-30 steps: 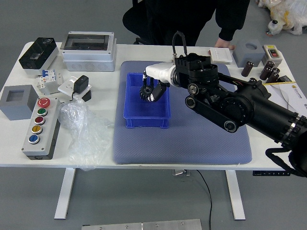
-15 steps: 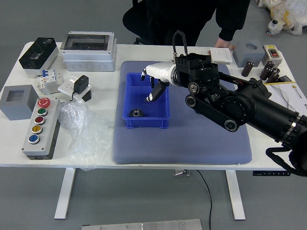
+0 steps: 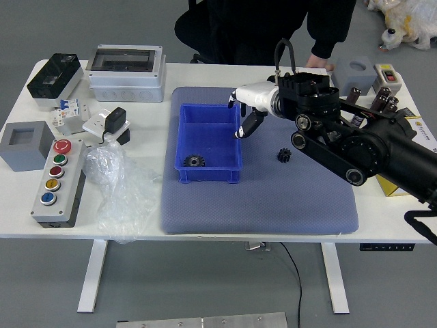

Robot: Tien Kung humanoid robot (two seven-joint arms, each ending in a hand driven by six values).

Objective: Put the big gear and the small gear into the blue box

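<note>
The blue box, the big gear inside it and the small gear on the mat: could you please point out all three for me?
Blue box [image 3: 212, 137], head view, bare floor inside it.
Big gear [image 3: 194, 160], head view, middle of its toothed face.
Small gear [image 3: 284, 155], head view, middle of its dark body.

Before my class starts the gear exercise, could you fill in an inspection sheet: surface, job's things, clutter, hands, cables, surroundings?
Surface: blue-grey mat on a white table.
Job's things: larger dark toothed gear inside the open blue plastic box; smaller dark toothed gear on the mat, right of the box.
Clutter: crumpled clear plastic bag beside a grey control box with coloured buttons, left of the mat.
Hands: right hand open, holding nothing, over the box's right side; left hand out of view.
Cables: thin black cable hanging below the table.
Surroundings: person in dark clothing at the far side.
</note>
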